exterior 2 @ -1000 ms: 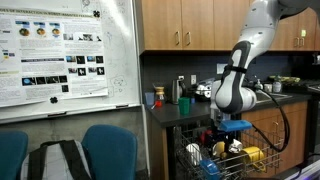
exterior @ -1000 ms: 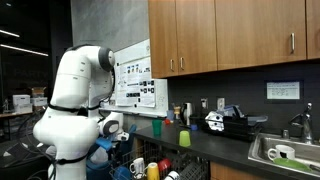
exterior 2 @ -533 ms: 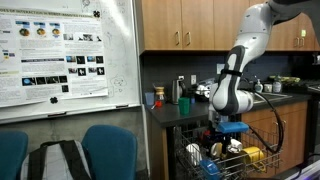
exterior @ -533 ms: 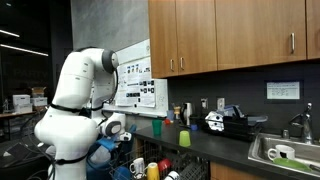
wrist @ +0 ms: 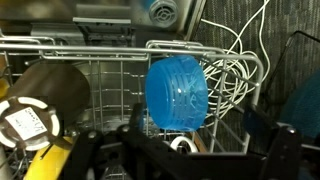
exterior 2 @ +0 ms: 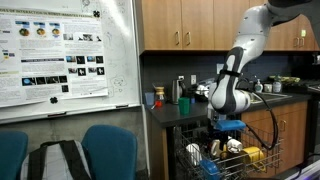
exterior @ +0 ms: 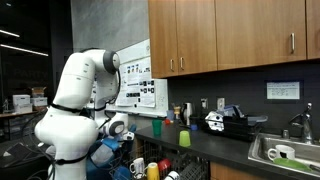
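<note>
Reaches down with the big white arm point(exterior 2: 240, 70), bent at the elbow. Points the gripper point(exterior 2: 229, 135) straight down. Holds the jaws wide open. Shows both dark fingers point(wrist: 280, 150) at the bottom of the wrist view.

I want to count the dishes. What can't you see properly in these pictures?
- Wrist view: brown cup cut off by the left edge.
- Wrist view: white thing half hidden behind the gripper.
- In an exterior view: cups too small to tell apart.
</note>
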{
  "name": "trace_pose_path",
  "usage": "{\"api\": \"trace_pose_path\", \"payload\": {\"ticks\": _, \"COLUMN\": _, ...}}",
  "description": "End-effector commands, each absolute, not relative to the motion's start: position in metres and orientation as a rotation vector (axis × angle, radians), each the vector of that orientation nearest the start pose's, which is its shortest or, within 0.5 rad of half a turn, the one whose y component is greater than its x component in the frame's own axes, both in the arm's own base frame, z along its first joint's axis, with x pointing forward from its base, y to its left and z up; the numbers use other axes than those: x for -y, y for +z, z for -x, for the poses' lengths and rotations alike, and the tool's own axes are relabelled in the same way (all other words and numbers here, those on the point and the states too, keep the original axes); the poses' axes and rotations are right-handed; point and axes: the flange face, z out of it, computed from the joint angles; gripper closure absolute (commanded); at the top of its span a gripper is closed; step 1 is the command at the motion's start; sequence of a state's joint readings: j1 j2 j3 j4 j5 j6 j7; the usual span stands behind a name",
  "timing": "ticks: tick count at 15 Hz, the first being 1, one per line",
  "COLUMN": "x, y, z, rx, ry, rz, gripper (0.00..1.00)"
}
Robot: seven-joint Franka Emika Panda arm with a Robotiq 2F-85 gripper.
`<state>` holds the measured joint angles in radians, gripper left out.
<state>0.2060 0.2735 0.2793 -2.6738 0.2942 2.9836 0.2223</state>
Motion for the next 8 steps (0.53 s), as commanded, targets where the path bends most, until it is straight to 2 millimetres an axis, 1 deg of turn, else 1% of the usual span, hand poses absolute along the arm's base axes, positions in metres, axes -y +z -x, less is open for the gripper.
{"api": "trace_pose_path", "payload": {"ticks": 1, "x": -0.184, "y": 0.144, "z": -0.379, "rx": -0.043, "ry": 0.017, "rz": 3.0, "gripper": 0.0}}
{"api": "trace_pose_path", "payload": {"ticks": 5, "x": -0.188, "y": 0.136, "z": -0.39, "rx": -0.049, "ry": 0.025, "rz": 2.993, "gripper": 0.0}}
{"api": "trace_pose_path", "payload": {"ticks": 8, "x": -0.185, "y": 0.129, "z": -0.391, "rx": -0.061, "ry": 0.061, "rz": 3.003, "gripper": 0.0}}
